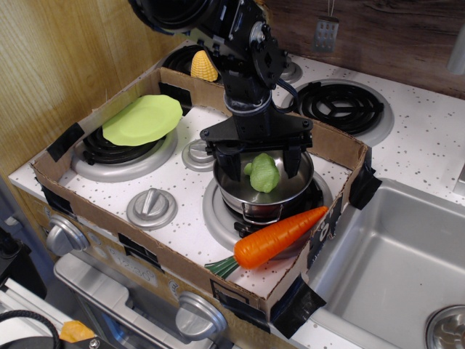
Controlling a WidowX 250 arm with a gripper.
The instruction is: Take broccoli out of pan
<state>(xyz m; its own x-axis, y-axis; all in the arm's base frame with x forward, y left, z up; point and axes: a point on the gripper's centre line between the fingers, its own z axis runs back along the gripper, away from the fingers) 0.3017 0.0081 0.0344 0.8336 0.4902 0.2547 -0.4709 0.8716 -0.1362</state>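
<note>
The pale-green lumpy broccoli (263,173) lies inside the shiny steel pan (270,198) on the front right burner. My black gripper (259,169) is open and has come down into the pan. Its two fingers straddle the broccoli, one on the left (226,166) and one on the right (292,161). The fingers stand apart from the broccoli and do not touch it. The arm hides the pan's far rim.
An orange toy carrot (275,237) lies just in front of the pan. A lime-green plate (142,119) sits on the left burner, a yellow corn cob (203,65) at the back. A low cardboard wall (336,148) rings the stove top. A metal sink (392,269) is at the right.
</note>
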